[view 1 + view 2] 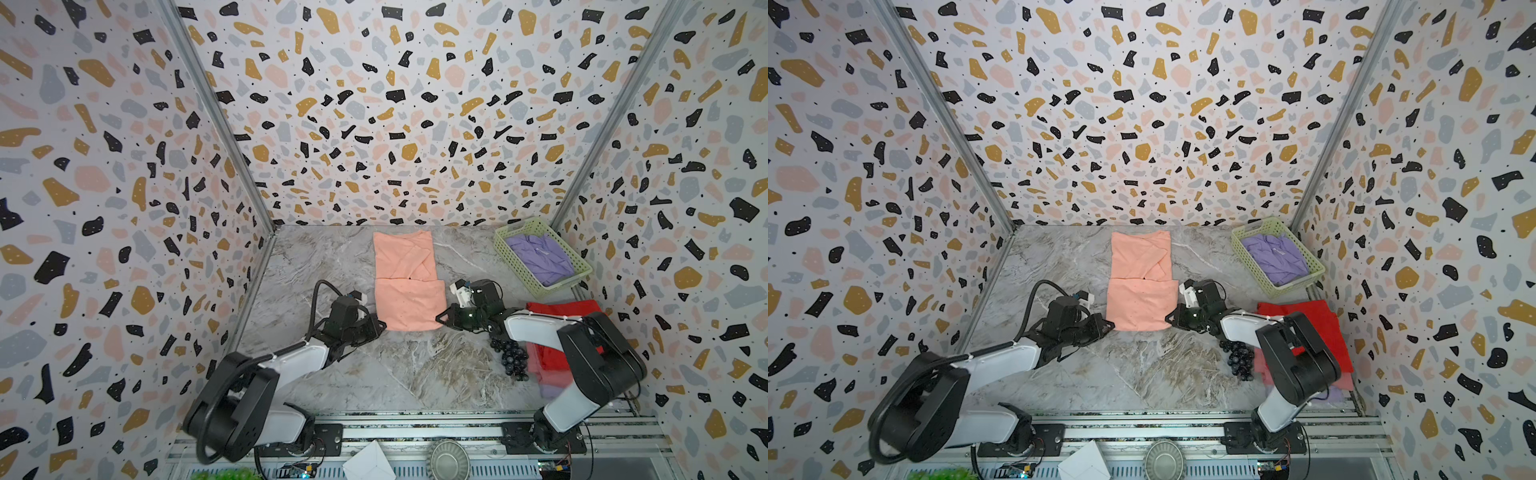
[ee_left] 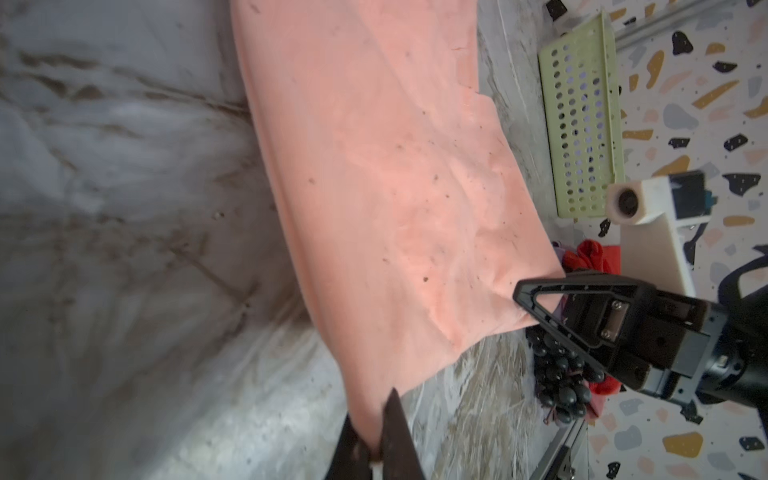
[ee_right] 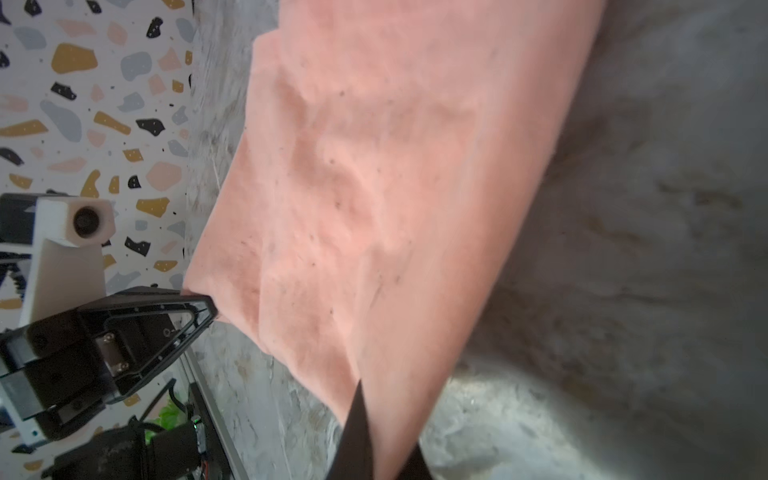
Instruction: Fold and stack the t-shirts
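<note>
Plainly, at least five tees lay visible — peach [image 1: 409, 286], red [image 1: 561, 308], pink, two lavender [image 1: 540, 257] — the red half hidden behind the right arm [image 1: 582, 349]; left gripper [image 1: 382, 325] and right gripper [image 1: 439, 319] each clamped a peach corner

Bare marble tabletop [image 1: 316, 266] runs wide from the peach t-shirt [image 1: 409, 282] to the left wall, and across the front between the two arms, which leaves open passage there. A narrower bare strip lies between the shirt and the green basket [image 1: 521, 269] in the far right corner. The grapes [image 1: 509, 357] sit just beside the right arm, with the red t-shirt [image 1: 557, 309] beyond them against the right wall — that side is crowded
</note>
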`<state>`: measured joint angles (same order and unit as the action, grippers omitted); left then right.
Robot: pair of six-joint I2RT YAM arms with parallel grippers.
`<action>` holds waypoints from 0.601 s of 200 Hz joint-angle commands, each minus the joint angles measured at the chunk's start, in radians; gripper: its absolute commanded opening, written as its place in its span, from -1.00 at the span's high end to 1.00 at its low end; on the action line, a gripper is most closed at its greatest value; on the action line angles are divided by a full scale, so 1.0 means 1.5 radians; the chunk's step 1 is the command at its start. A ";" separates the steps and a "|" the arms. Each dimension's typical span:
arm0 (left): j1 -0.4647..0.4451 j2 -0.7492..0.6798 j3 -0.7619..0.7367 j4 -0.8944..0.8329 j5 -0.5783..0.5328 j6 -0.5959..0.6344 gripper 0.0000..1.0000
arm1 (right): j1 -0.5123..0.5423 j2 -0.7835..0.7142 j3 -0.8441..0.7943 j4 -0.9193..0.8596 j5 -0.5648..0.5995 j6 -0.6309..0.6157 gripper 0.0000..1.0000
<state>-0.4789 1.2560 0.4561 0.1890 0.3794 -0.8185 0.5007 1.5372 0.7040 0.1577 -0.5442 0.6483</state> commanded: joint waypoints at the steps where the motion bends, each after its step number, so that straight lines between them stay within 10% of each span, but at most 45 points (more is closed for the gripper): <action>1: -0.057 -0.111 -0.044 -0.147 -0.014 0.004 1.00 | 0.026 -0.094 -0.046 -0.169 -0.002 -0.085 1.00; 62: -0.150 -0.445 -0.076 -0.287 -0.065 -0.151 1.00 | 0.104 -0.361 -0.099 -0.327 -0.029 -0.041 0.96; 120: -0.149 -0.354 0.059 -0.294 -0.097 -0.019 1.00 | 0.105 -0.328 -0.006 -0.246 -0.056 -0.029 0.95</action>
<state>-0.7021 0.6552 0.4377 -0.2501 0.2859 -0.9741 0.6586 1.0145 0.6010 -0.2668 -0.6018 0.5945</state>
